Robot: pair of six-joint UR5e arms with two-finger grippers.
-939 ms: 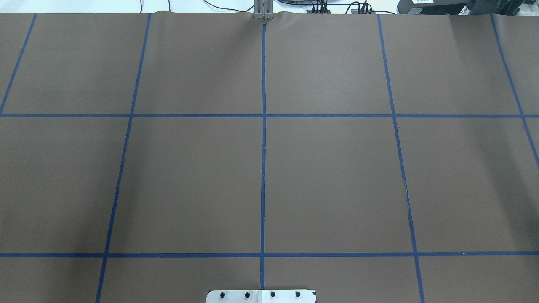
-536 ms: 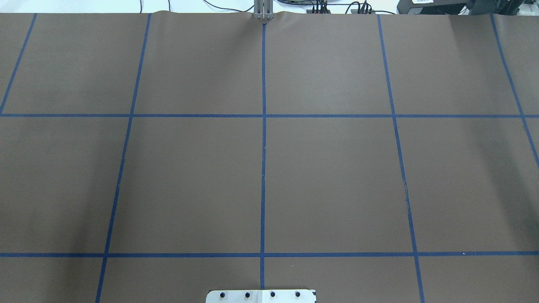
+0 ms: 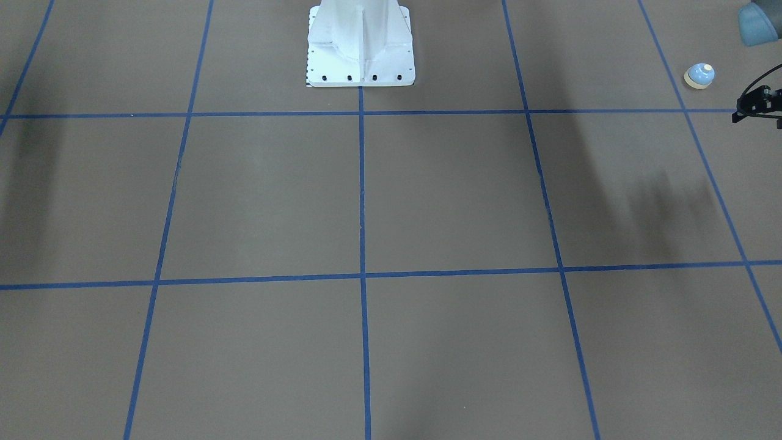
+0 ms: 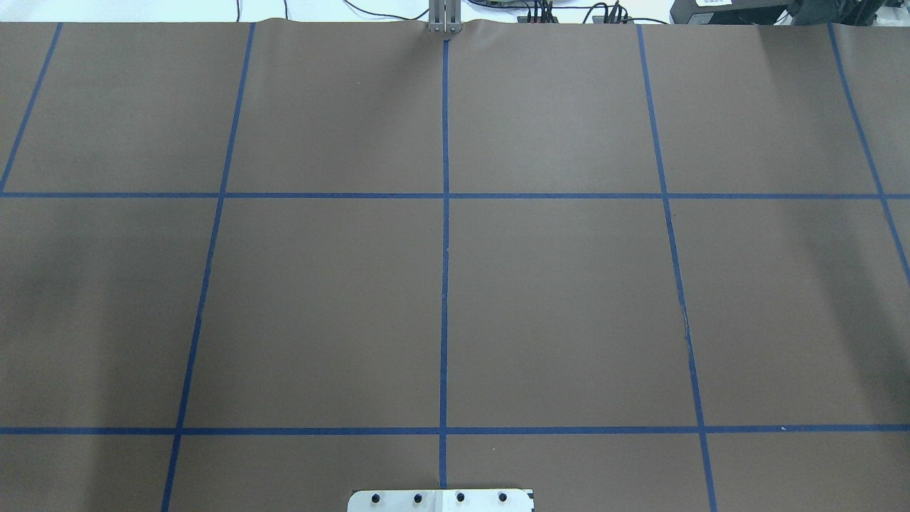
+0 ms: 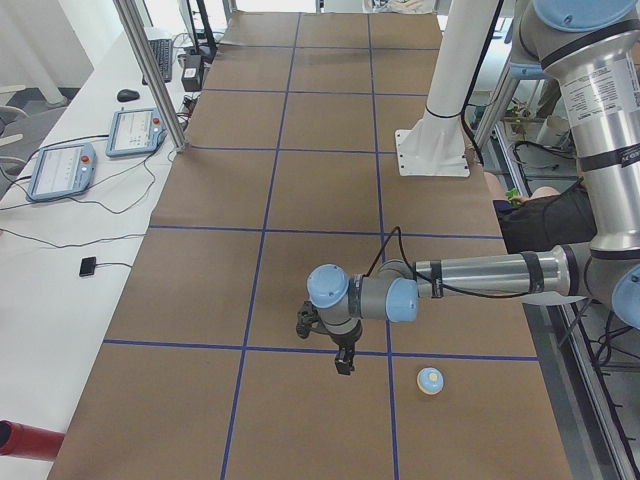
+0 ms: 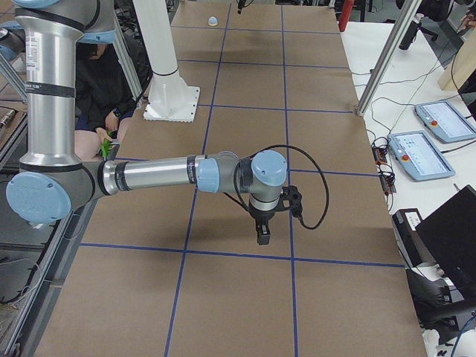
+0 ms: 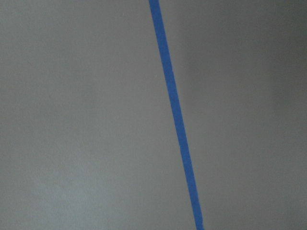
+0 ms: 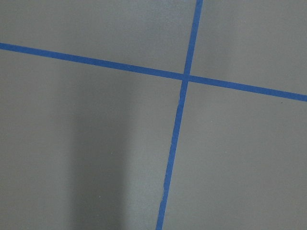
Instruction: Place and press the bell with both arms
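Note:
The light-blue bell (image 5: 430, 380) with its cream button stands upright on the brown table near the left end; it also shows in the front view (image 3: 699, 76) and far off in the right side view (image 6: 213, 21). My left gripper (image 5: 343, 364) points down above the table a short way from the bell, not touching it; only a black part of it (image 3: 757, 104) shows at the front view's edge, so I cannot tell if it is open. My right gripper (image 6: 262, 235) hangs over the table's right part, far from the bell; I cannot tell its state.
The white pedestal (image 3: 360, 43) stands at the table's robot side; its base plate (image 4: 441, 500) shows in the overhead view. Blue tape lines grid the brown mat. A seated person (image 5: 540, 215) is beside the robot. Teach pendants (image 5: 60, 170) lie on the side bench.
In the overhead view only a faint shadow at the left has drifted further left. No arm or bell enters that view.

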